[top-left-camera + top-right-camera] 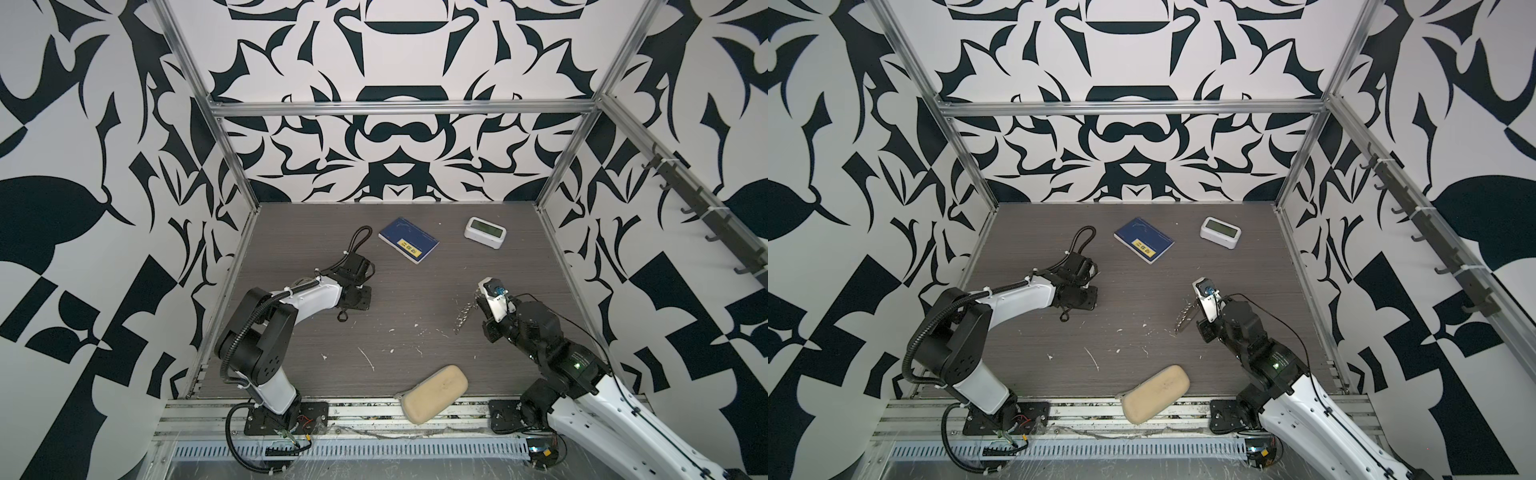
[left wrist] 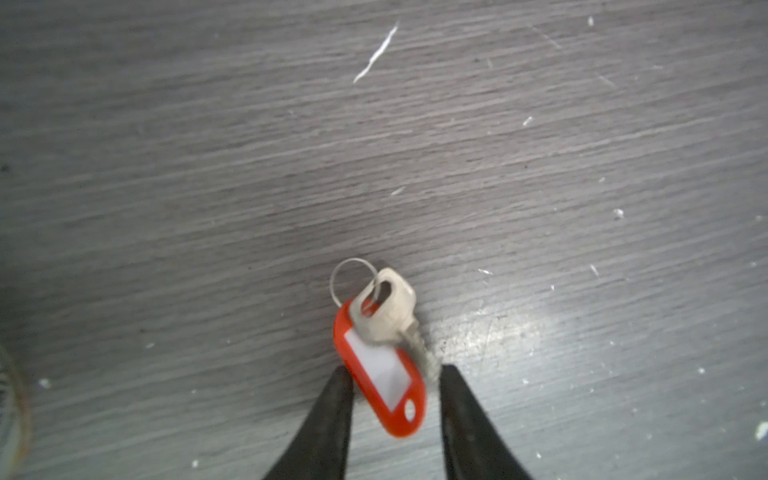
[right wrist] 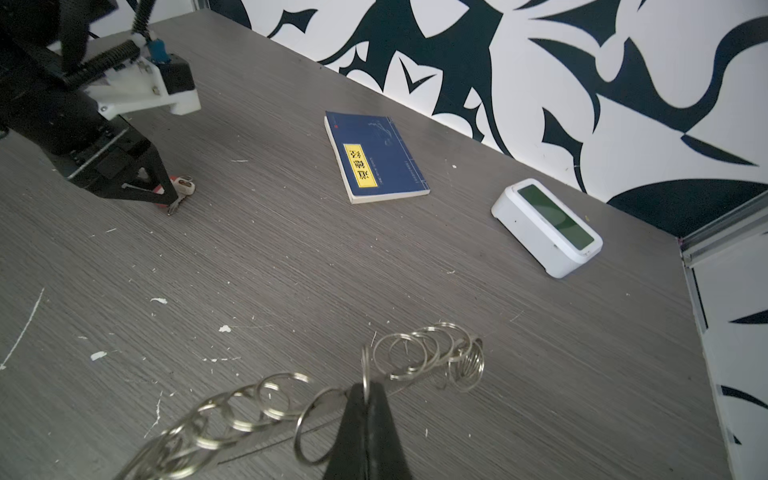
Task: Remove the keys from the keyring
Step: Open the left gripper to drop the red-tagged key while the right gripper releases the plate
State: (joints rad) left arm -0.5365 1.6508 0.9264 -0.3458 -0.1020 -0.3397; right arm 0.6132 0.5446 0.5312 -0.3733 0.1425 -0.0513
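Right gripper (image 3: 365, 390) pinches the keyring (image 3: 467, 361); left gripper (image 2: 395, 369), jaws apart, straddles light, slippery-looking keys (image 2: 390, 316), best grabbed by red tag (image 2: 386, 386).

Between my left claw's (image 2: 397, 369) matt black fingers (image 2: 328, 415), the keys (image 2: 386, 316) were dull silver metal, their tag (image 2: 386, 382) glossy red plastic; the table (image 2: 249, 166) beneath was matt, scuffed woodgrain.

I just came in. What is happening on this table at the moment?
Two robot arms are taking keys off a keyring. The right gripper is shut on the keyring, a hoop strung with many small silver rings, and holds it high over the table. The keys, with their red tag, are already off it, across the table. The left gripper stands over them with its jaws apart, one finger on each side of the tag.
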